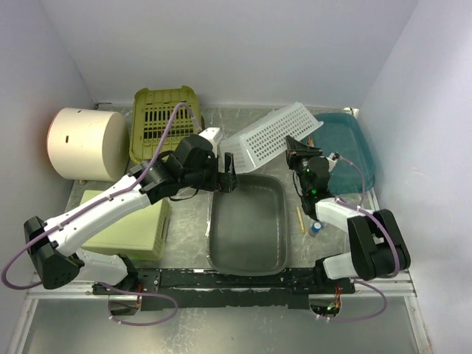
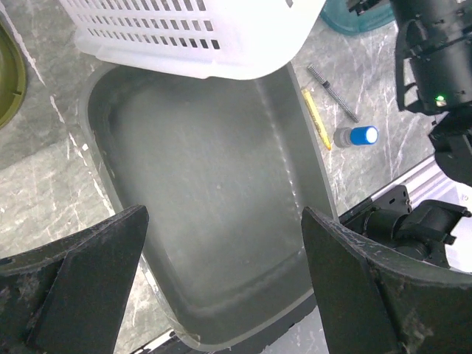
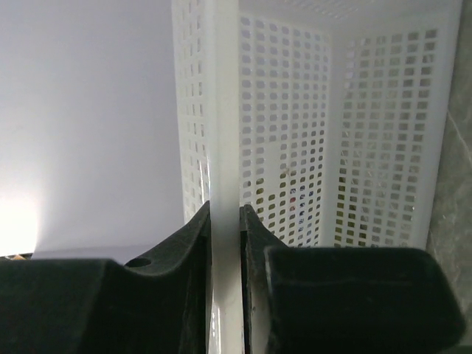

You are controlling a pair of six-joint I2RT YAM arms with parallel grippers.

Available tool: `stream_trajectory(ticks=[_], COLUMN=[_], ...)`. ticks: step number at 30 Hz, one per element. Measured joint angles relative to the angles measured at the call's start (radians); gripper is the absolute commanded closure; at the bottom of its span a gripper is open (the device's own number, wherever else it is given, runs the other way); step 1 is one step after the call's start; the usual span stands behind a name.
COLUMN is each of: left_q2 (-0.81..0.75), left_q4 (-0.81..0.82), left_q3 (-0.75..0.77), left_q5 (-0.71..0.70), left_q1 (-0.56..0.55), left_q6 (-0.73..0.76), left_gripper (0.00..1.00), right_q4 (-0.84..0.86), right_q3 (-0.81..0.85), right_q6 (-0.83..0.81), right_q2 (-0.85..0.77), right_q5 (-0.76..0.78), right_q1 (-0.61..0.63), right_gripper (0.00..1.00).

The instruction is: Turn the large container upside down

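Note:
A white perforated basket [image 1: 269,136] hangs tilted, its open side facing right and down, its lower left part over the far edge of a grey tub [image 1: 221,254]. My right gripper [image 1: 299,147] is shut on the basket's right rim; the right wrist view shows the gripper [image 3: 225,214] pinching the white rim, with the basket's inside [image 3: 369,147] beyond. My left gripper [image 1: 227,173] is open and empty, just left of the basket and above the tub's far left corner. In the left wrist view, the gripper [image 2: 221,251] hovers over the tub [image 2: 214,169], with the basket [image 2: 192,37] at the top.
A teal tray [image 1: 350,144] lies at the back right. An olive basket [image 1: 162,118] and a cream cylinder [image 1: 85,144] stand at the back left, a pale green box [image 1: 133,225] at the near left. A yellow pencil [image 1: 301,220] and a blue-capped bottle [image 1: 316,228] lie right of the tub.

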Motion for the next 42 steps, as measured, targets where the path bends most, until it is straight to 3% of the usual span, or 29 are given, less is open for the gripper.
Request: stream_trajectory(ticks=[4,6,10,14,18,21,23,25,26,30,42], left_q2=[0.036,0.04,0.04,0.04,0.04,0.04,0.039,0.037,0.036,0.032,0.08], left_q4=[0.021,0.033,0.045,0.05,0.053,0.053,0.055,0.058,0.058,0.057,0.046], left_q3=[-0.001,-0.006,-0.014,-0.016,-0.016,-0.016,-0.016,-0.016,-0.017,-0.016,0.066], left_q5=[0.015,0.02,0.026,0.026,0.026,0.025,0.025,0.026,0.026,0.026,0.021], left_q1=[0.0,0.0,0.0,0.001,0.001,0.001,0.001,0.001,0.001,0.0,-0.049], left_q6=[0.0,0.0,0.0,0.0,0.002,0.004,0.004,0.003,0.003,0.007,0.035], left_gripper=[0.04,0.04,0.04,0.04,0.04,0.04,0.04,0.04,0.04,0.04,0.04], right_q4=[-0.093,-0.117,-0.144,-0.154,-0.178,-0.175,-0.175,-0.182,-0.192,-0.341,-1.019], right_q3=[-0.027,-0.043,-0.067,-0.061,0.009,0.092,0.157,0.233,0.26,0.348,0.607], right_q6=[-0.011,-0.015,-0.025,-0.042,-0.063,-0.072,-0.083,-0.101,-0.11,-0.202,-0.566], right_q2=[-0.072,-0.084,-0.076,-0.03,0.07,0.158,0.215,0.275,0.292,0.295,0.23], right_q5=[0.004,-0.001,-0.024,-0.054,-0.081,-0.098,-0.106,-0.122,-0.135,-0.171,-0.138], right_q1=[0.0,0.0,0.0,0.0,0.0,0.001,0.001,0.0,0.0,0.005,-0.002], right_gripper=[0.56,0.5,0.42,0.41,0.41,0.36,0.28,0.07,0.02,0.0,0.0])
